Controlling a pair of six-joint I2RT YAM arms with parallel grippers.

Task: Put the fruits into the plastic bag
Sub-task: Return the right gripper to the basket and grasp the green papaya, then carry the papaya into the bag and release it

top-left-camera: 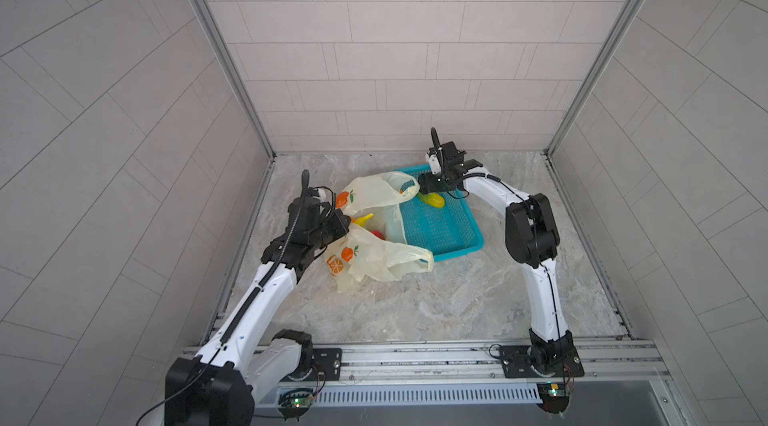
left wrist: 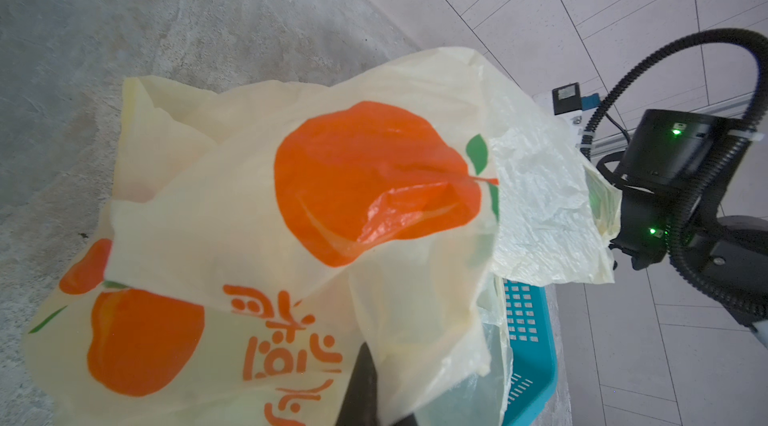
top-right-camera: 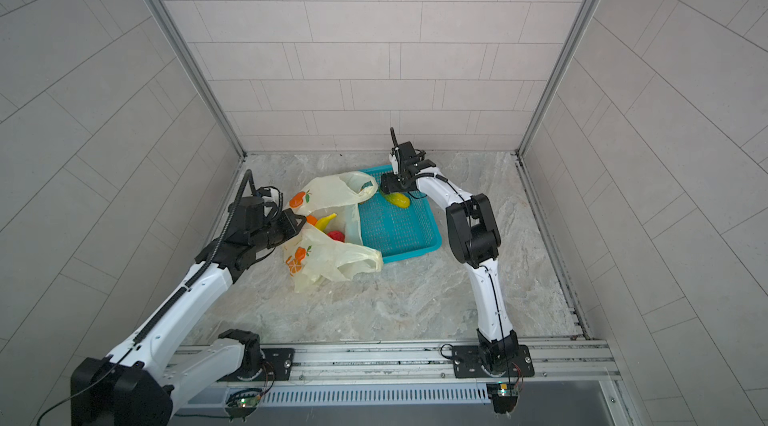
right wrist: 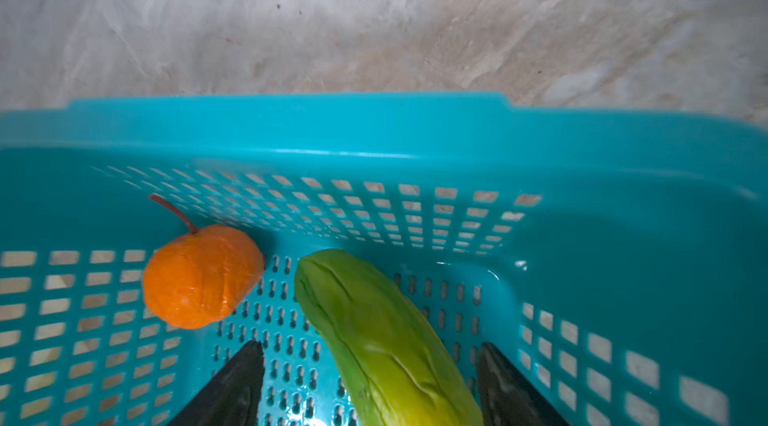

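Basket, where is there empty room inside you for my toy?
In the basket, the near half is bare, between the plastic bag and its right wall. Its far corner is crowded: green-yellow fruit, orange fruit, right gripper.

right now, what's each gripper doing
left gripper: shut on the plastic bag, at its edge.
right gripper: open, straddling the green-yellow fruit in the teal basket, not gripping it.
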